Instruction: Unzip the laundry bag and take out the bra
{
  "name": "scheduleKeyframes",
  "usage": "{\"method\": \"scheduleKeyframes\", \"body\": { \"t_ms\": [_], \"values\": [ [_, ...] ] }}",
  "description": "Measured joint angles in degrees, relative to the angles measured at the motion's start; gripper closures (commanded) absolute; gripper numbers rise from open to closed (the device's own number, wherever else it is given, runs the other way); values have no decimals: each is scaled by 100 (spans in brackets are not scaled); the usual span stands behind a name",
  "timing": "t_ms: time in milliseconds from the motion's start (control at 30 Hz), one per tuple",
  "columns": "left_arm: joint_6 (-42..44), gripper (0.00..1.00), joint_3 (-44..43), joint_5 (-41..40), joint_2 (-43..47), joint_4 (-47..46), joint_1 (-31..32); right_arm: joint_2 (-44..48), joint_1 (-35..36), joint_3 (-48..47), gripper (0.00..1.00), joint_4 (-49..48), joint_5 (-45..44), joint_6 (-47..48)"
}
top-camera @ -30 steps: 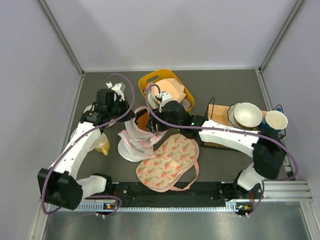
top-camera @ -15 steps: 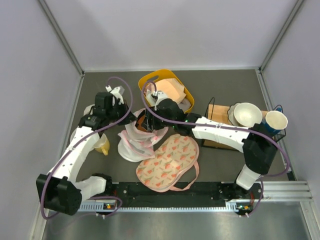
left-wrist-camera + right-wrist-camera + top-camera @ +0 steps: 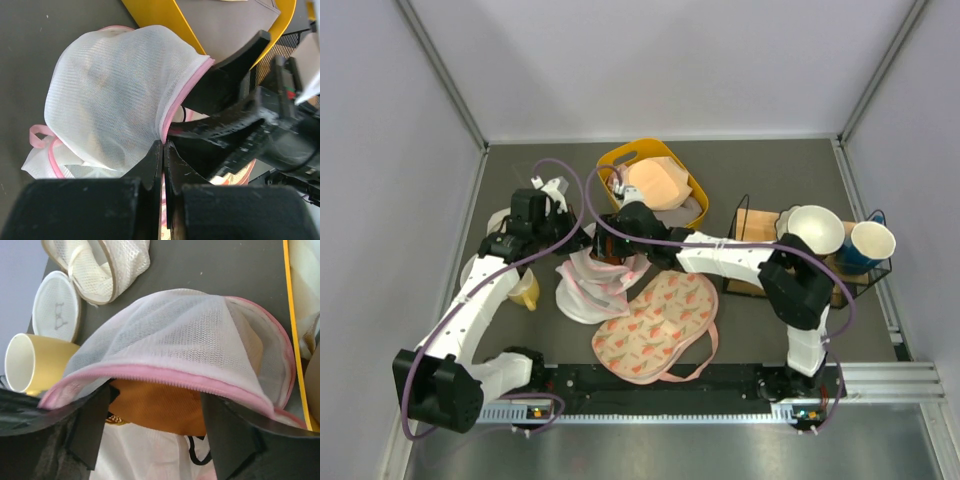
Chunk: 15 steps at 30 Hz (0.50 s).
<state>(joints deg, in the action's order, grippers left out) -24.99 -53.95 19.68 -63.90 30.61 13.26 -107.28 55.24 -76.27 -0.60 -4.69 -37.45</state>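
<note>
The laundry bag (image 3: 588,288) lies at centre-left, its white mesh upper dome (image 3: 110,95) lifted open. My left gripper (image 3: 163,142) is shut on the dome's pink zipper edge (image 3: 176,102) and holds it up; it also shows in the top view (image 3: 575,240). The burnt-orange bra (image 3: 165,407) sits inside, under the raised pink edge (image 3: 190,377). My right gripper (image 3: 156,394) is open in the bag's mouth, one finger (image 3: 92,425) left of the bra and one to its right, not closed on it. In the top view the right gripper (image 3: 612,245) hides part of the bra.
A yellow basket (image 3: 618,160) holding a pale peach bra (image 3: 655,185) stands just behind. A cream pouch with red print (image 3: 655,325) lies in front. A yellow cup (image 3: 35,360), a white lid (image 3: 55,305) and a plain mesh bag (image 3: 112,262) are left. A rack of bowls (image 3: 815,230) is right.
My right arm has swung left and its gripper has moved into the bag's opening over the bra. My left gripper has kept its hold on the zipper edge.
</note>
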Motion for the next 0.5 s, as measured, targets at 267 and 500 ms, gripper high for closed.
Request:
{"method": "scheduleKeyframes", "body": {
  "t_ms": [267, 500],
  "values": [
    [-42, 100, 2, -2, 2, -4, -11, -402, -2, 85, 100, -868, -157, -376],
    [-46, 100, 9, -133, 7, 52, -22, 70, -52, 848, 100, -1425, -131, -258]
  ]
}}
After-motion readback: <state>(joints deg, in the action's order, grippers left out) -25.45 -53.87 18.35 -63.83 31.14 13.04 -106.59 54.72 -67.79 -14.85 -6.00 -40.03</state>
